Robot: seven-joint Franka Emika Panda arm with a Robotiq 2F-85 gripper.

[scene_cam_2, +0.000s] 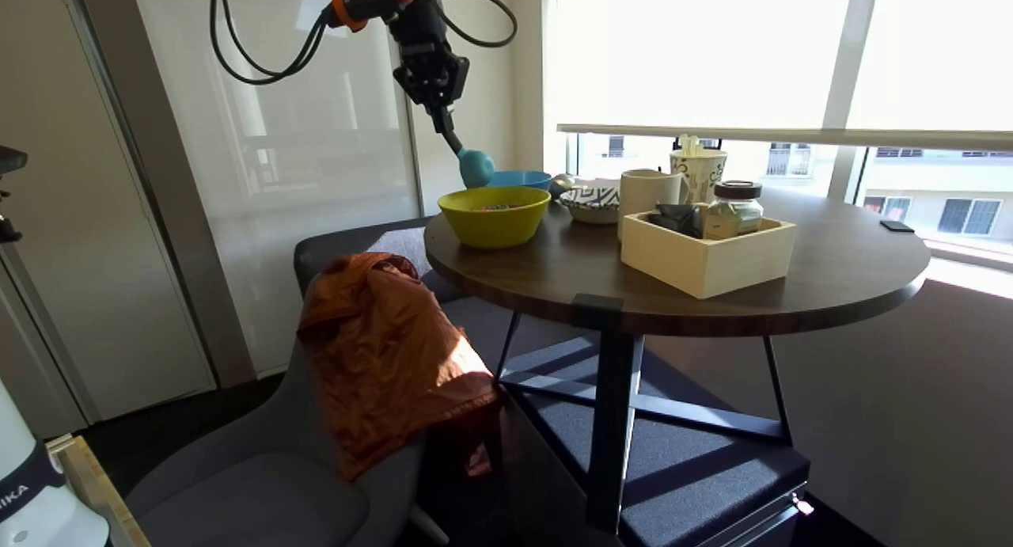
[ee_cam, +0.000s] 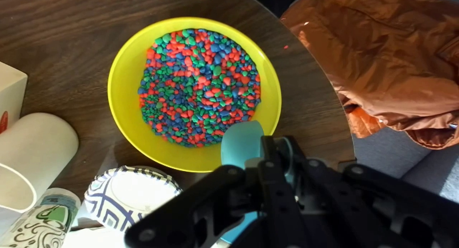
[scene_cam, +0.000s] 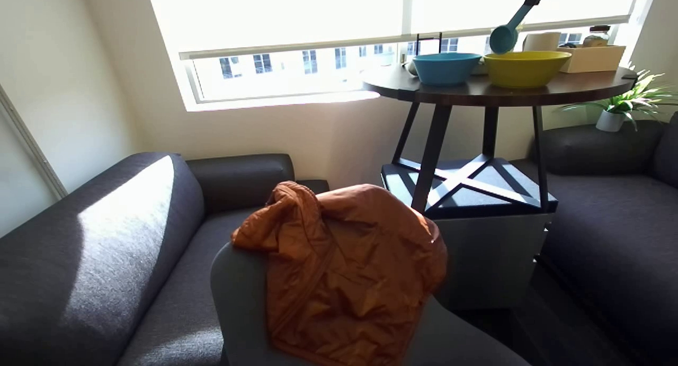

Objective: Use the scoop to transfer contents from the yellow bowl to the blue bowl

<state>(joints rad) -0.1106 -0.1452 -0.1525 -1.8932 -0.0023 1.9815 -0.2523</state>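
Many bits (ee_cam: 200, 86) (red, green, blue) line the yellow bowl (ee_cam: 123, 93).

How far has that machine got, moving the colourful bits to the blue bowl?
Done: the pincer grips the scoop. In hand: the scoop hangs at the rim of the yellow bowl. Left: seemingly most of the transfer, as colourful bits cover most of that bowl's floor. Whether any have landed in the blue bowl I can't tell; its bottom is hidden.

in an exterior view the black gripper (scene_cam_2: 445, 119) hangs near the top, pointing downward with a slight tilt; its jaws are clamped, the fingers (ee_cam: 270, 176) close together in the wrist view.
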